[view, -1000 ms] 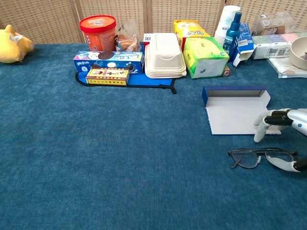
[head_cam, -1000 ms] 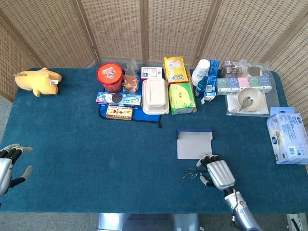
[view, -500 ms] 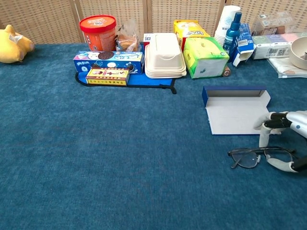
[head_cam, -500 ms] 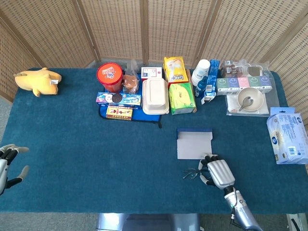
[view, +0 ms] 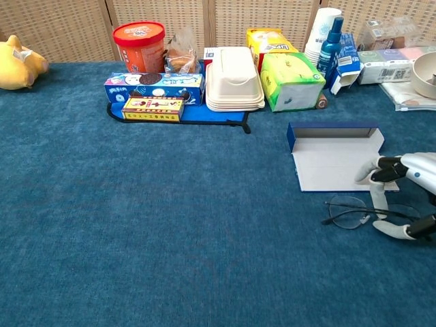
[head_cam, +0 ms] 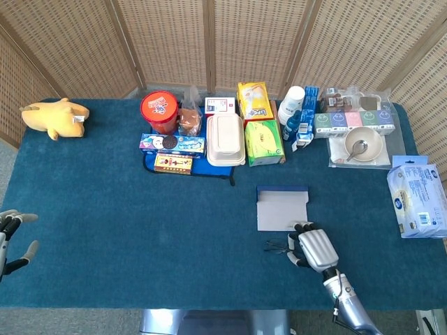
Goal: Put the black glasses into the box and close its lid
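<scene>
- black glasses (view: 354,213) sit on the blue table (view: 170,225) just in front of the open box (view: 335,162), long axis running left-right
- right hand (view: 398,197) is on their right end, fingers pinching the frame, looks like it's gripping them
- box lies just beyond the hand, lid flap open flat
- left hand (head_cam: 8,234) is way off at the left edge, fingers spread, holding nothing

Right hand (head_cam: 314,250): silver-white ribbed back, white fingers (view: 377,198) with black segments and light tips, metallic grey forearm (head_cam: 348,311) with dark wrist joint. Left hand (head_cam: 8,236): pale grey-white shell, black finger segments, light tips; partly cut off at frame edge.
</scene>
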You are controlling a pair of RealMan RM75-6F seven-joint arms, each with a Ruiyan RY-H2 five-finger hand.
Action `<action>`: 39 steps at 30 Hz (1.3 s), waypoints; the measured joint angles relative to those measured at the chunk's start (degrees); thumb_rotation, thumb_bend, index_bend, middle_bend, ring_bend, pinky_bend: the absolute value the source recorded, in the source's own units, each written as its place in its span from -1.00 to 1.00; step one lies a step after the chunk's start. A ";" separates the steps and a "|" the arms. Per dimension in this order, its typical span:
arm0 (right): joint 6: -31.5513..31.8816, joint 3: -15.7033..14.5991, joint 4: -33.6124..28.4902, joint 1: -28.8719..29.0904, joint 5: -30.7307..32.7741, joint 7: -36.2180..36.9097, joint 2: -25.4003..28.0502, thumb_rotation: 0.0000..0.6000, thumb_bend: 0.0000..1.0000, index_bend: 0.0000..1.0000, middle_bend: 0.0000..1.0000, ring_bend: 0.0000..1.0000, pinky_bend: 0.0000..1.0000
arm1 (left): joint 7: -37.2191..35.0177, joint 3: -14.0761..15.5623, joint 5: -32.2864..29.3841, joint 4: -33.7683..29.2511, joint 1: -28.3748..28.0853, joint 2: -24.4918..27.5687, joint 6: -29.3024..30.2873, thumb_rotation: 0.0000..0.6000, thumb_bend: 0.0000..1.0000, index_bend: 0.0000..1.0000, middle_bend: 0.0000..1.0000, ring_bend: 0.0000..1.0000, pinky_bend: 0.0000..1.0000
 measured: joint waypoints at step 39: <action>-13.04 7.60 -0.84 11.89 7.23 9.71 6.91 1.00 -0.44 0.33 -0.39 -0.38 -0.38 | 0.76 -0.17 -0.10 -0.85 1.00 0.86 1.40 1.00 -0.39 -0.38 -0.30 -0.56 -0.45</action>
